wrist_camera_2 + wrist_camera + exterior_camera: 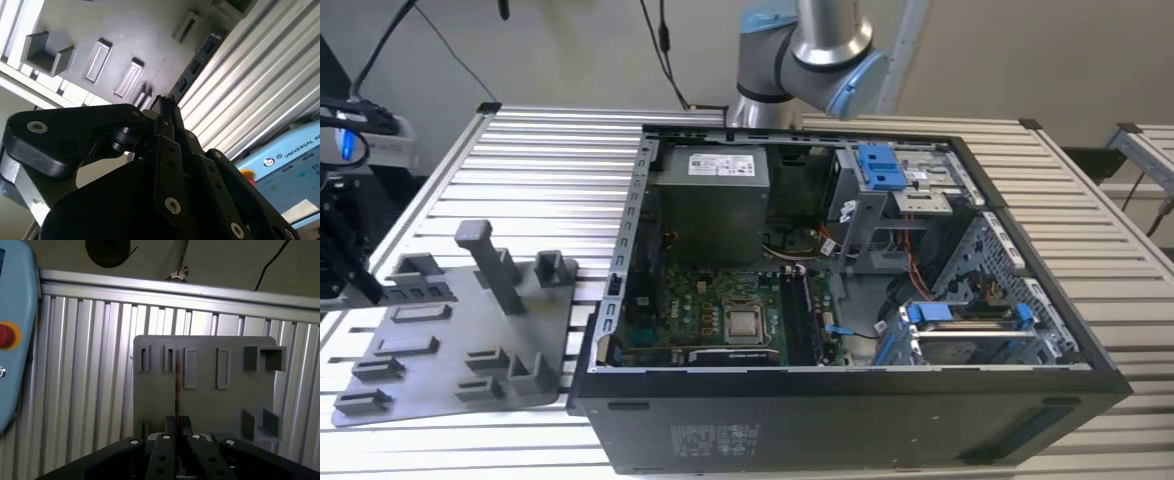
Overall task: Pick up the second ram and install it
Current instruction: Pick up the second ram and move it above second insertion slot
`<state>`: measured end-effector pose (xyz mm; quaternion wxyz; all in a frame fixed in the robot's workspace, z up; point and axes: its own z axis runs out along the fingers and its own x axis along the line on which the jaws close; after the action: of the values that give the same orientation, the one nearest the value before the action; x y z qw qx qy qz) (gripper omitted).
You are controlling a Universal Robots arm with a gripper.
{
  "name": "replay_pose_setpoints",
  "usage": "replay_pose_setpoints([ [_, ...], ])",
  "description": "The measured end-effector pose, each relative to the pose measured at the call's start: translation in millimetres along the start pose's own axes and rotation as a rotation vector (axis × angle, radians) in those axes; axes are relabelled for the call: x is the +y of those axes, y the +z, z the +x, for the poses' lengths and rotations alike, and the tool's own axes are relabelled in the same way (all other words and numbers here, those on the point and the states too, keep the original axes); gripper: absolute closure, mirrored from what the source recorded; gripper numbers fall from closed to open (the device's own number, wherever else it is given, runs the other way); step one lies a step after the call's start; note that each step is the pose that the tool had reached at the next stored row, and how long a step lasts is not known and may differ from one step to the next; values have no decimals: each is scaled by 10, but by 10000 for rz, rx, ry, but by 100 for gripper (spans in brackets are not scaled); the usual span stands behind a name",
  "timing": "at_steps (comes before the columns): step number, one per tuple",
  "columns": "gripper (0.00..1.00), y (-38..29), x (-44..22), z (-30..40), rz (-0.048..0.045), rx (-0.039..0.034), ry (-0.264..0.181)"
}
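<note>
1. Grip: in the first wrist view your gripper (177,424) is clenched on the second ram (177,385). The stick shows edge-on as a thin dark line between the two fingertips and runs out well past them.
2. Location: the stick hangs over the grey holder tray (210,400), in line with its row of narrow slots. I cannot tell from these views whether its lower edge is clear of the tray.
3. Judgement: the pick-up is the step in hand. The stick is grasped but not carried off, and the open computer case (854,410) lies well apart, to the exterior view's right of the tray.
4. Draw the stick straight away from the tray face. A sideways drift would likely lever the thin board against a slot wall.
5. The pads hold only a small part of the stick, and most of its length is unsupported, so move slowly and avoid abrupt wrist turns.
6. Mind the tall post (491,262) and the shorter uprights beside it — route the stick clear of them.
7. Check alignment: the stick looks square to the fingertips — hold the grip firm so that it does not skew.
</note>
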<state>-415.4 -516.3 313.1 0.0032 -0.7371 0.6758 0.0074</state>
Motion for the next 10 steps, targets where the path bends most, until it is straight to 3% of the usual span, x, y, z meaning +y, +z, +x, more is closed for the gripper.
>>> replay_pose_setpoints([
  [10,85,-182,1,-3,0,0,0],
])
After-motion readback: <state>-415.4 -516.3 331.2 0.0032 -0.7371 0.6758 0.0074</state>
